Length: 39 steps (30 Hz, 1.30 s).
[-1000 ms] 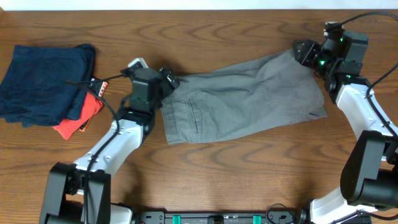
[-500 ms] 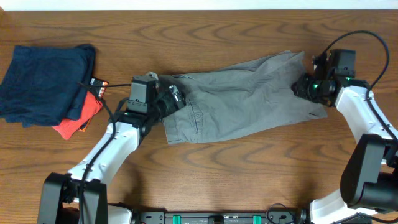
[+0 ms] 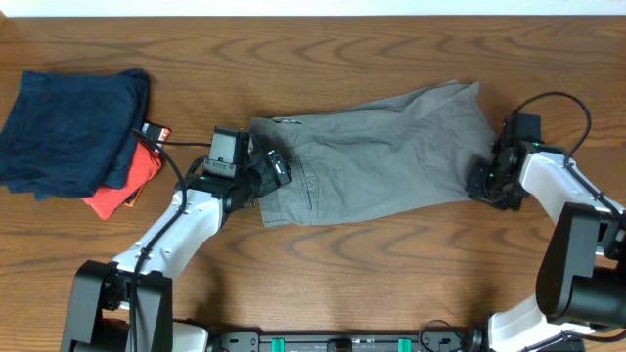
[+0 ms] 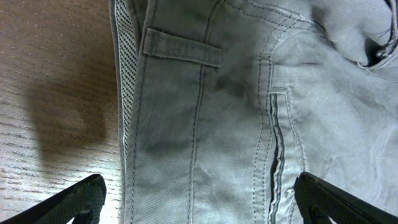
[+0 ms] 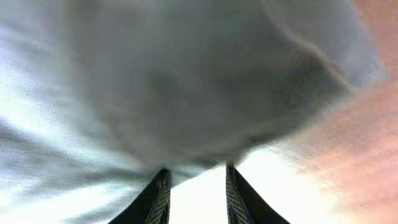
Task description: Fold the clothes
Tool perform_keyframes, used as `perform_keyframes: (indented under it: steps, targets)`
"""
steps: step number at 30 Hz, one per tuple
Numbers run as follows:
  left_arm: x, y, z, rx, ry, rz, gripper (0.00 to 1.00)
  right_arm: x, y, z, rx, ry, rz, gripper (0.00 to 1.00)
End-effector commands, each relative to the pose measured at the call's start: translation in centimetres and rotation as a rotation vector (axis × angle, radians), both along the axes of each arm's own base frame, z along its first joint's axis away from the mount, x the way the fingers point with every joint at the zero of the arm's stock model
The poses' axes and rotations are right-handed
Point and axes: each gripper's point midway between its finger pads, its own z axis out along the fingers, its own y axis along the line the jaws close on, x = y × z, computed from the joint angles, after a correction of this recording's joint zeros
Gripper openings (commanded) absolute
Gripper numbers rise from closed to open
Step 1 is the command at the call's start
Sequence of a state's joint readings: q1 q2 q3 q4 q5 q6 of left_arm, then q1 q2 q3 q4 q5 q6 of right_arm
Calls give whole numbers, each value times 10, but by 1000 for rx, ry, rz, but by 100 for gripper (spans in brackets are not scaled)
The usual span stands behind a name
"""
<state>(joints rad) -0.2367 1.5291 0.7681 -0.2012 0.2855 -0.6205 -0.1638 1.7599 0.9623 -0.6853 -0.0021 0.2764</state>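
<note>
Overhead: a grey pair of shorts (image 3: pixel 377 156) lies spread flat across the middle of a brown wood-grain table (image 3: pixel 391 279), waistband to the left, legs running up to the right. The left gripper (image 3: pixel 274 171) sits at the waistband edge; the right gripper (image 3: pixel 486 184) is at the lower right hem. At far left, well apart from the shorts, a folded navy garment (image 3: pixel 68 127) rests partly over a folded red-orange one (image 3: pixel 122 191). A pale strip (image 3: pixel 293 6) borders the table's far edge.

Left wrist: the shorts (image 4: pixel 211 124) fill the frame, showing a belt loop (image 4: pixel 180 48), stitched seams and a pocket slit (image 4: pixel 273 143). Bare table (image 4: pixel 50 93) with a soft shadow lies to the left. The left gripper (image 4: pixel 199 186) has its fingers (image 4: pixel 68 202) spread wide, one over wood, one over cloth.

Right wrist: the view is badly blurred. Grey shorts (image 5: pixel 186 81) bulge just above the right gripper (image 5: pixel 196 177), whose fingers (image 5: pixel 155 199) stand a narrow gap apart. Whether they pinch the cloth cannot be told.
</note>
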Motion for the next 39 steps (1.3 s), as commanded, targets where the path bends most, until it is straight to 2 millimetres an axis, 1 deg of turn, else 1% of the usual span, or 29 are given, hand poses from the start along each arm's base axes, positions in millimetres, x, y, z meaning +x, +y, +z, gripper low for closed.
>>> perform_keyframes:
  steps: [1,5,8,11,12,13,15,16,17,18,19,21,22,23,26,27,29,33,35,39]
  targets:
    - [-5,2,-12,17,29,-6,98,-16,-13,-2,-57,48,-43,29]
    - [-7,2,-26,18,69,7,98,-6,-15,27,-69,-28,-48,35]
    - [-6,-4,-35,-7,87,-9,98,6,-15,59,-76,-136,-48,39]
    - [-6,-12,-44,-50,107,-33,98,16,-9,91,-52,-249,-41,41]
    - [-7,-16,-46,-71,113,-44,95,19,-6,101,-38,-290,-35,40]
    - [-7,-21,-48,-97,120,-58,85,20,-3,110,-24,-325,-28,38]
    - [-8,-28,-49,-136,127,-80,50,24,7,124,17,-384,7,33]
    - [-8,-29,-49,-137,125,-84,22,27,14,129,41,-407,40,32]
    - [-8,-29,-48,-136,125,-84,6,30,24,134,81,-433,91,31]
    - [-7,-29,-47,-139,120,-84,6,32,36,136,122,-449,138,30]
    - [-7,-29,-45,-143,112,-97,6,33,44,138,151,-460,176,29]
    - [-8,-33,-34,-165,91,-139,6,34,68,140,219,-477,281,27]
    - [-9,-32,-30,-165,91,-140,6,35,75,140,236,-481,315,26]
    - [-10,-31,-23,-160,83,-149,6,35,86,140,258,-485,359,25]
    - [-15,-29,4,-152,57,-170,6,36,112,138,314,-488,438,15]
    - [-17,-28,13,-153,50,-171,6,37,124,136,336,-486,468,13]
    - [-24,-27,32,-156,28,-172,6,37,138,131,346,-479,510,12]
    - [-33,-25,69,-166,-52,-179,6,38,173,113,374,-444,603,13]
    - [-34,-25,86,-174,-105,-183,6,36,192,98,392,-409,646,13]
    - [-36,-24,110,-188,-183,-183,6,26,226,64,422,-323,714,11]
